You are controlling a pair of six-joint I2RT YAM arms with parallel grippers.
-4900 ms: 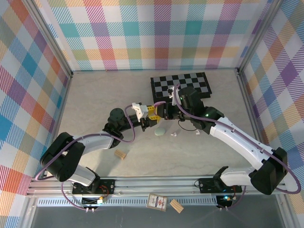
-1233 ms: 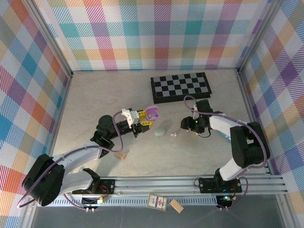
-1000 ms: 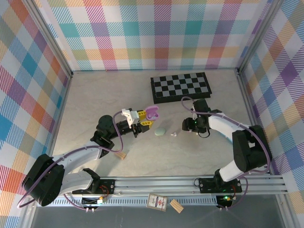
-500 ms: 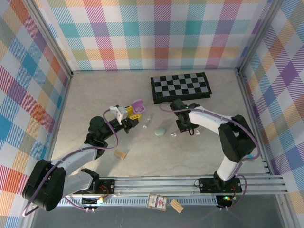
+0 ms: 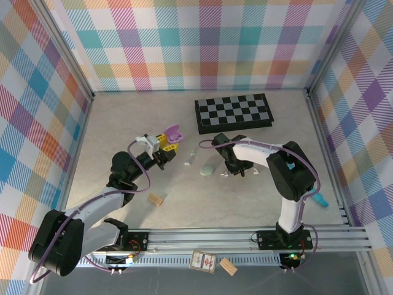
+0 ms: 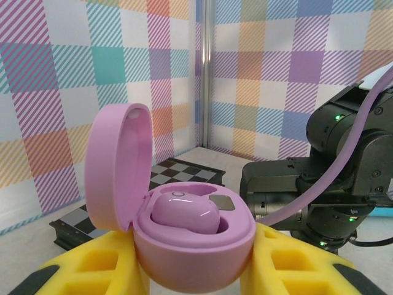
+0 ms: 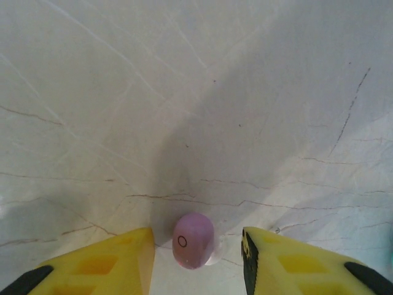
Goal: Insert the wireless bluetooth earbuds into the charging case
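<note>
Over the table (image 5: 116,123), left gripper (image 5: 163,145): clamped on lid-open charging case (image 6: 195,246)
right gripper (image 7: 196,238): jaws apart, straddling purple earbud (image 7: 192,241) on table

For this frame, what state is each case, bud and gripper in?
purple case: lid open, one bud seated inside, second slot looks empty.
left gripper: jaws shut on the purple case.
right gripper: jaws open, one on either side of the loose purple bud.
loose purple bud: lying on the table, not gripped.
green case: lid closed, on the table.
</note>
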